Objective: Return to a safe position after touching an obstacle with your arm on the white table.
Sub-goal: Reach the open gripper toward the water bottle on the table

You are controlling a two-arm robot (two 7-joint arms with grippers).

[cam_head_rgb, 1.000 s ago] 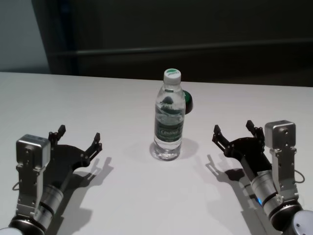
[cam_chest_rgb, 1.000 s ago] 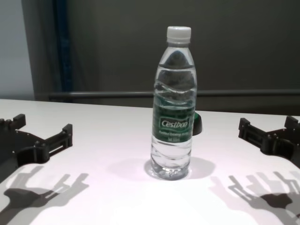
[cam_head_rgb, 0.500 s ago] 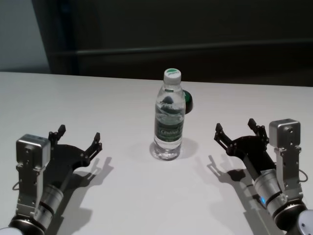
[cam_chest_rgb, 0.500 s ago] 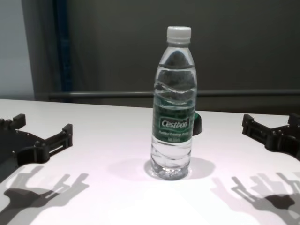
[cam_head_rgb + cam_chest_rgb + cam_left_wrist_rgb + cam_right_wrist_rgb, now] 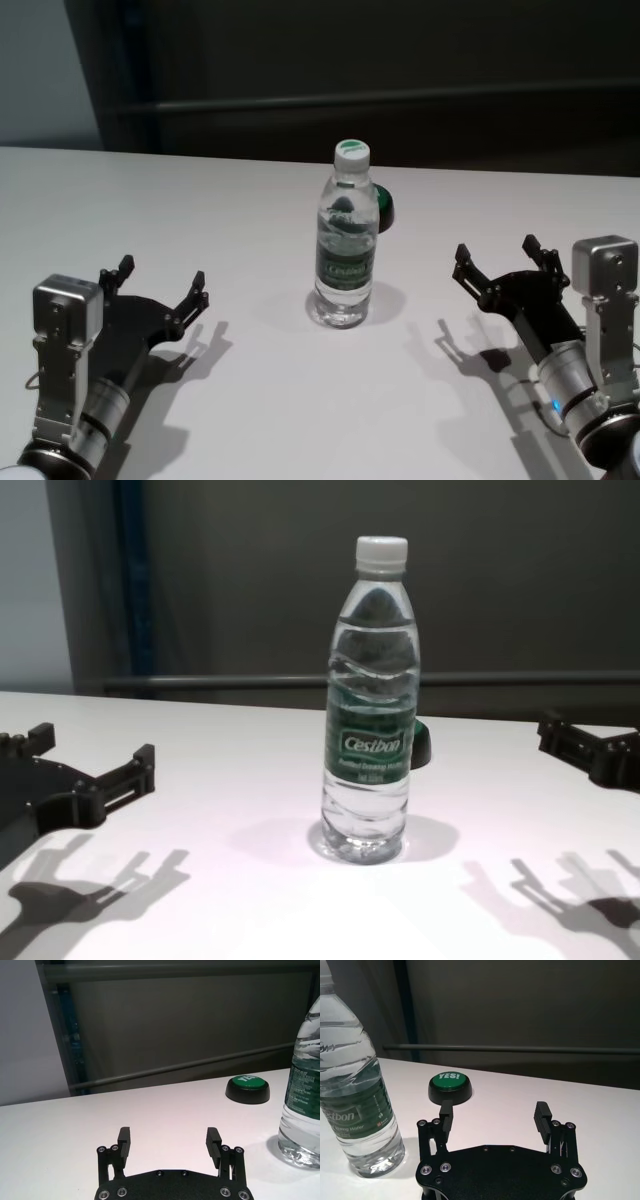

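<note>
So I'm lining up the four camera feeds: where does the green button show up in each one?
Head view: green button peeks out just behind the bottle, toward the robot's right.
Chest view: only a sliver past the bottle's right side.
Left wrist view: whole, on the table, beside the bottle.
Right wrist view: whole, reads "YES!".
Shared landmark: the bottle.

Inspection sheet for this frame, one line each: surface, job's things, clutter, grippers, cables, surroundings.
Surface: white table, plain, with shadows of the grippers.
Job's things: water bottle upright at mid-table, cap on, touched by neither arm.
Clutter: green-topped black button marked YES!, behind the bottle and apart from it.
Grippers: left gripper open, low over the table on the robot's left; right gripper open on the right, clear of the bottle.
Cables: thin wire loop beside the left wrist.
Surroundings: dark wall with a horizontal rail.
</note>
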